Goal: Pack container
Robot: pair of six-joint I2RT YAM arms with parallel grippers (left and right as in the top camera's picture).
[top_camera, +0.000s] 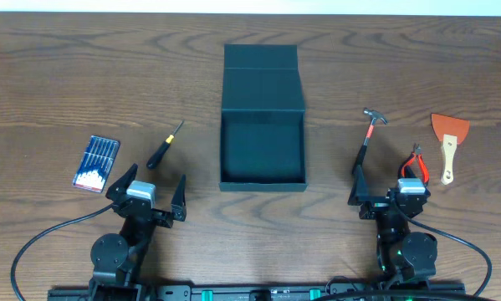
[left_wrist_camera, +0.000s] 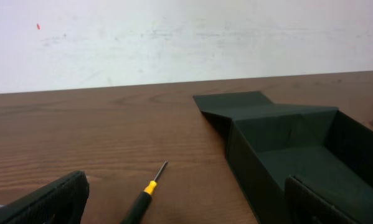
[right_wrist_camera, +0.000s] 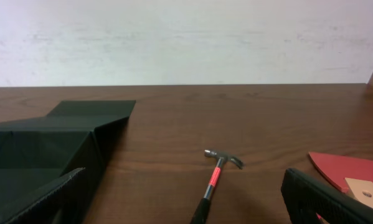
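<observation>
The container [top_camera: 263,186], a dark teal box, sits open at the table's middle with its flap lid [top_camera: 263,77] laid flat behind it and nothing inside. My left gripper [top_camera: 150,187] stands open near the front edge, left of the box. In the left wrist view the left gripper [left_wrist_camera: 186,186] has a black-and-yellow screwdriver [left_wrist_camera: 150,186] lying on the table between its fingers, and the container [left_wrist_camera: 279,127] is to the right. My right gripper [top_camera: 390,187] is open right of the box; in the right wrist view the right gripper [right_wrist_camera: 183,182] faces a hammer [right_wrist_camera: 215,176], untouched.
The screwdriver [top_camera: 165,145] lies left of the box, and a blue case of white-tipped bits [top_camera: 95,164] lies further left. On the right are the hammer [top_camera: 369,138], red-handled pliers [top_camera: 415,163] and a red-bladed scraper [top_camera: 447,142]. A white wall stands behind the table.
</observation>
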